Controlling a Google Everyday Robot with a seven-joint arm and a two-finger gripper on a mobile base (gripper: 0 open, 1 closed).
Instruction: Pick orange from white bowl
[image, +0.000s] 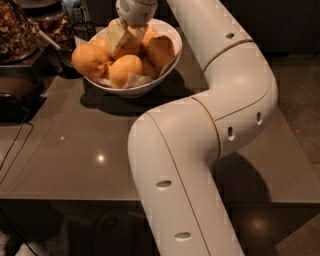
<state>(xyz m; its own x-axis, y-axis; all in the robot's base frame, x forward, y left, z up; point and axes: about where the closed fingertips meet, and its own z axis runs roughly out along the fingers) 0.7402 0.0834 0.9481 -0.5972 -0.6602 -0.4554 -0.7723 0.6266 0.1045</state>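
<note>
The white bowl (150, 85) stands at the back of the dark table, lined with white paper and heaped with several oranges. My gripper (127, 39) comes down from the top edge into the middle of the pile, right on top of an orange (131, 47) at the centre. Other oranges lie around it: one at the left rim (89, 59), one at the front (125, 69), one at the right (161, 50). My white arm (200, 135) sweeps across the right half of the view.
Dark glass jars (20, 35) with brown contents and a scoop stand at the back left. A black device (15, 102) with a cable sits at the table's left edge. The grey tabletop (75, 150) stretches in front of the bowl.
</note>
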